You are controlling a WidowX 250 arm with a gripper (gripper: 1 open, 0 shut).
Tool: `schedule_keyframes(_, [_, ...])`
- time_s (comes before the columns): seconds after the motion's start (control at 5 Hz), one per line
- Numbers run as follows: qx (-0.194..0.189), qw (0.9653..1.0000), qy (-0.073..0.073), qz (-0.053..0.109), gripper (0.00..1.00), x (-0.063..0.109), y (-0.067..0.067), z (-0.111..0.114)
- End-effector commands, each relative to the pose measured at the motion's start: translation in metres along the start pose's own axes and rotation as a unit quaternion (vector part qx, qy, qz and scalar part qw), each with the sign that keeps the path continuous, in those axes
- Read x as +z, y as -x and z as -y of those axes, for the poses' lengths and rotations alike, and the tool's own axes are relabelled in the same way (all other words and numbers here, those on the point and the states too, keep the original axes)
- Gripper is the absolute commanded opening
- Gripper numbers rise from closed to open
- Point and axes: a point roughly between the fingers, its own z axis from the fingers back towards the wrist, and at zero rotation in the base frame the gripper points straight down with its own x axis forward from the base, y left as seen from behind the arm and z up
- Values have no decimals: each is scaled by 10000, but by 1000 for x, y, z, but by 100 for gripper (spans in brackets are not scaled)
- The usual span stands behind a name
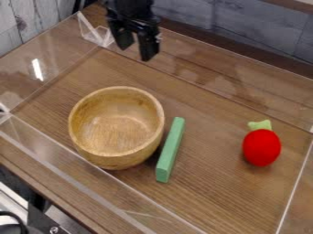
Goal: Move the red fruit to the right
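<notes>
Wooden table [221, 82] runs past the picture's edges.

No readable text — no labels, no numbers, no signs

Green block [171, 150] just beside the wooden bowl [115, 126].

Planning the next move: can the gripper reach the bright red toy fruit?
Probably: between the black gripper and the bright red toy fruit, I see only wooden tabletop.
</notes>
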Motion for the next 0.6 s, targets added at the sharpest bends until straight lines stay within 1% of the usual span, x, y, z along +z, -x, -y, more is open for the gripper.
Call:
schedule_keyframes(0.0, [417,9975,-393,424,100,37,-11,-13])
schedule_keyframes(0.2, [628,9955,-525,482,100,48,-14,-26])
schedule_keyframes(0.4, [552,9970,-371,388,100,41,-12,-24])
